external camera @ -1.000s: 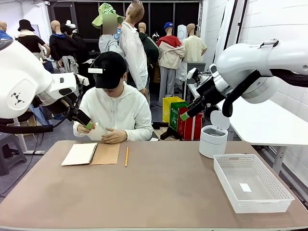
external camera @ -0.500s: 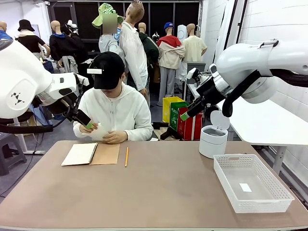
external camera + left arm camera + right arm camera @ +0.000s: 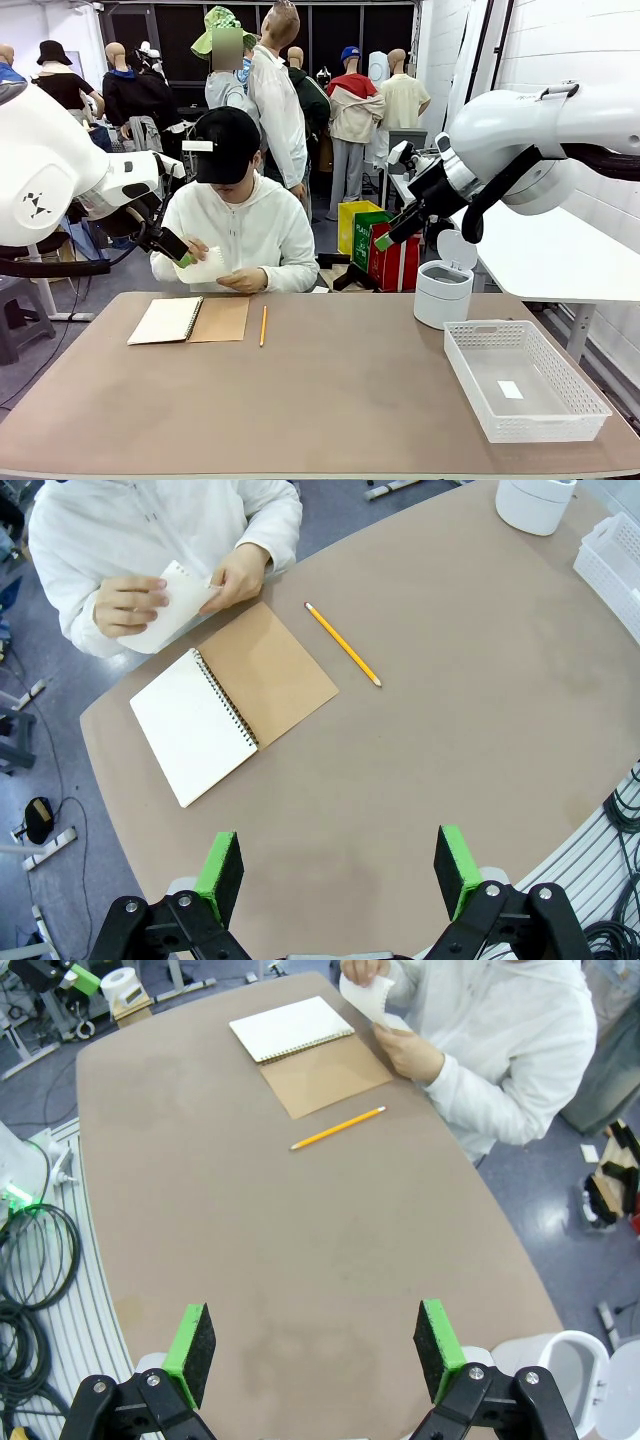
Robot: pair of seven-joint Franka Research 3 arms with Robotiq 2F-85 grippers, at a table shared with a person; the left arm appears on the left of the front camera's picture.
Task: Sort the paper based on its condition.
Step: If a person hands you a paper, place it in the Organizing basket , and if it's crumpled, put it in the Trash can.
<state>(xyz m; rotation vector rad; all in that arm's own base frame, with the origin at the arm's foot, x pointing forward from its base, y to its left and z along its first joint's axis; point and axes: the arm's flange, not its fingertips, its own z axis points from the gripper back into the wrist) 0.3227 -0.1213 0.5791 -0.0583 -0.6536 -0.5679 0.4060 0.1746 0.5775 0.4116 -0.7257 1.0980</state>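
Hovering high over the brown table [image 3: 340, 400], both grippers are spread wide and hold nothing. The left gripper [image 3: 338, 868] shows two green pads [image 3: 220, 875] at the bottom edge of its wrist view, and the right gripper [image 3: 312, 1345] looks the same in its own view.

The paper [image 3: 175, 605] is one white sheet at the upper left of the left wrist view. It is off the table and curves between the hands [image 3: 128, 600] of a person [image 3: 240, 225] in white seated at the far side. It looks very light, limp and easy to crease or tear, so it would likely sag or slip from a loose pinch. A free edge or corner sticking out past the fingers seems the safest place to take it. Whether the sheet is smooth or crumpled cannot be told.

At lower right of the front view, nearest the camera, sits a white mesh basket [image 3: 465, 380] with a small white slip [image 3: 510, 389] lying inside. Just behind it, at centre right, stands a white bin [image 3: 442, 290] with its lid up. Left of centre lies a yellow pencil [image 3: 263, 325], and beside it, farther left, an open spiral notebook [image 3: 167, 320] with its brown cover folded flat.

The person's fingers cover much of the sheet and are probably the main obstacle. The notebook and pencil lie directly below it.
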